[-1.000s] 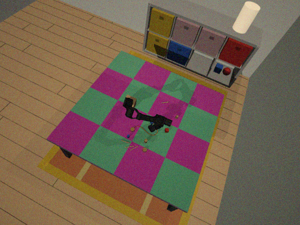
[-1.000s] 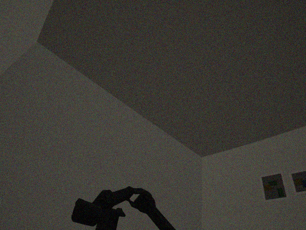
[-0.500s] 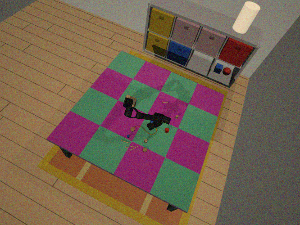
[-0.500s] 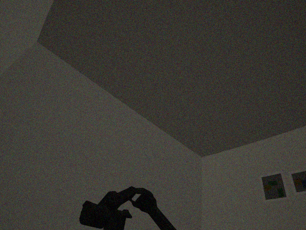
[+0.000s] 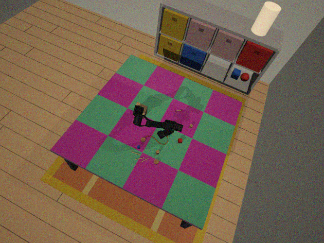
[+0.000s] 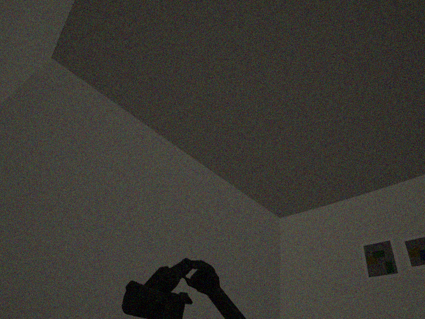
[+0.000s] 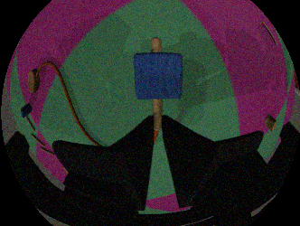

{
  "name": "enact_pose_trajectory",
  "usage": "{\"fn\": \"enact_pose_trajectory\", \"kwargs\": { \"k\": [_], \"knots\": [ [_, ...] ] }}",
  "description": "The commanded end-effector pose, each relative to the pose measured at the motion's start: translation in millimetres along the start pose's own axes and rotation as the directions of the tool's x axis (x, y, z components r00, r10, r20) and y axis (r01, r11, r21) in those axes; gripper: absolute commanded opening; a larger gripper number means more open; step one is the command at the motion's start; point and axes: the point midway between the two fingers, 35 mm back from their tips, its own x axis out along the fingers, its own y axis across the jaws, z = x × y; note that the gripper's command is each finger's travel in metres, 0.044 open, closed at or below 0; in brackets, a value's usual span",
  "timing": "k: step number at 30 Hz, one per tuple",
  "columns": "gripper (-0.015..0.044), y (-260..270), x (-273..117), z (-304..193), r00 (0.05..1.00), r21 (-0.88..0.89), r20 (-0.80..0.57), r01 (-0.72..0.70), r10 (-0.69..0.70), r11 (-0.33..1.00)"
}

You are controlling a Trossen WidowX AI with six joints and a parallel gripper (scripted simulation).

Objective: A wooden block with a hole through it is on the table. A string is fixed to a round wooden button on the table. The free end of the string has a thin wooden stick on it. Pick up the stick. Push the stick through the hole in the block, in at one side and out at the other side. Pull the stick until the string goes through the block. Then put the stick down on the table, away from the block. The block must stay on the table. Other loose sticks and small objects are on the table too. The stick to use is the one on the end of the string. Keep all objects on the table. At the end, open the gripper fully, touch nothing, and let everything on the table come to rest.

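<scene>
The blue block (image 7: 158, 76) stands straight ahead of the fingers in the wrist view; the arm hides it in the top view. My gripper (image 7: 157, 119) is shut on the near end of the string's stick (image 7: 157, 108). The stick enters the block's near side, and its rounded tip shows just beyond the far side, so it appears to run through the hole. The fingertips are a short way from the near face. The orange string (image 5: 160, 143) (image 7: 69, 97) curves from the round wooden button (image 5: 143, 139) (image 7: 32, 80) to the gripper, on the near side of the block.
Near the arm lie a red cube (image 5: 180, 140), a small wooden piece (image 5: 190, 126) (image 7: 270, 123), another wooden piece (image 5: 157, 151), a wooden disc (image 5: 156, 162) and a small blue object (image 5: 138, 147) (image 7: 26, 109). Loose sticks lie near the disc; another stick (image 5: 178, 110) lies beyond the arm.
</scene>
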Motion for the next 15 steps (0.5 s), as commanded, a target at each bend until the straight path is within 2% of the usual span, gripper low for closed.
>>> {"fn": "enact_pose_trajectory", "kwargs": {
  "k": [1,8,13,15],
  "knots": [
    [0.0000,-0.8,-1.8,5.1,1.000,0.004,-0.007,0.002,-0.002,1.000],
    [0.0000,-0.9,-1.6,12.7,1.000,0.003,-0.006,0.002,-0.002,1.000],
    [0.0125,-0.1,0.0,10.6,1.000,-0.001,-0.001,-0.001,0.001,1.000],
    [0.0125,-0.1,0.0,10.6,1.000,-0.001,-0.001,-0.001,0.001,1.000]
  ]
}}
